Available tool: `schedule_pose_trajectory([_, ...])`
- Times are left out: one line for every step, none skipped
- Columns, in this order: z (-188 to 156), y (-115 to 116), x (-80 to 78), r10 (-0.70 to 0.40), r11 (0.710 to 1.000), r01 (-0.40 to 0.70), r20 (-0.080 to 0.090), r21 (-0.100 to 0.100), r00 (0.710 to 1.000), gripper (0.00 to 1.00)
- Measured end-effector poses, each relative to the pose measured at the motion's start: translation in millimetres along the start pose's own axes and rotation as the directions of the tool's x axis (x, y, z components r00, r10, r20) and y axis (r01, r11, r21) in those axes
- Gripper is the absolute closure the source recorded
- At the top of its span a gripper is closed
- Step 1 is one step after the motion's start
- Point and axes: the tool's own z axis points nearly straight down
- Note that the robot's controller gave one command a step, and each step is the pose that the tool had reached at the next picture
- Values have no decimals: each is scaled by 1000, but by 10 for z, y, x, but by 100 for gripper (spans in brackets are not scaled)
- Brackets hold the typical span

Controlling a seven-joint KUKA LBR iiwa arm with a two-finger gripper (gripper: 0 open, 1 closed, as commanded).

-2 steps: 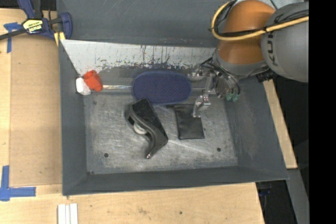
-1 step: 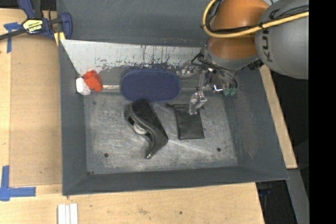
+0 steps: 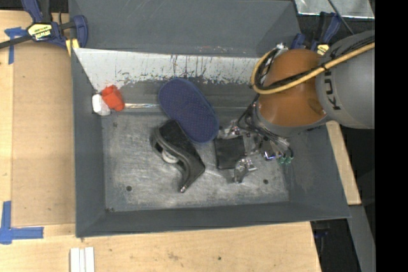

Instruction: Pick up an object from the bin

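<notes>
A: How far along is the pick?
B: Not far, I'd judge. Everything lies on the floor of the grey bin (image 3: 89, 156); nothing looks lifted.
A: And the arm (image 3: 347, 83)?
B: Its gripper (image 3: 241, 165) is low at the bin's right side. Spread or pressed together, I cannot tell.
A: Nearest things?
B: The dark blue oval pad (image 3: 188, 110) and the black curved piece (image 3: 180, 151), both just left of it. The small red-and-white piece (image 3: 108, 99) lies well apart, far left. Grasp and lift remain.
</notes>
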Motion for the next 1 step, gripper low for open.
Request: schedule_pose_trajectory([-32, 4, -44, -3, 1000, 3, 11, 2, 1000, 100])
